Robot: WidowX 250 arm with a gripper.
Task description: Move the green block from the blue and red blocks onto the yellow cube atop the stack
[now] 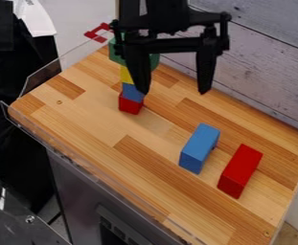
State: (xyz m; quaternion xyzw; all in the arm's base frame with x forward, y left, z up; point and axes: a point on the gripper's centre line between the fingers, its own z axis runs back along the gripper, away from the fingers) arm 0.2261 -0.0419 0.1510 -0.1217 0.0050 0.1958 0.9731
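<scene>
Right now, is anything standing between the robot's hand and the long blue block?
Nothing visible stands between the hand and the long blue block. The stack of coloured blocks is off to one side, partly hidden behind one finger; the long red block lies beyond the blue one.

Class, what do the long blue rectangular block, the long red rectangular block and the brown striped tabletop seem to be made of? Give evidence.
The long blue block and long red block look like smooth painted wood: even colour, crisp edges; plastic remains possible. The brown striped tabletop looks like smooth, perhaps sealed wood: grained strips in differing browns.
</scene>
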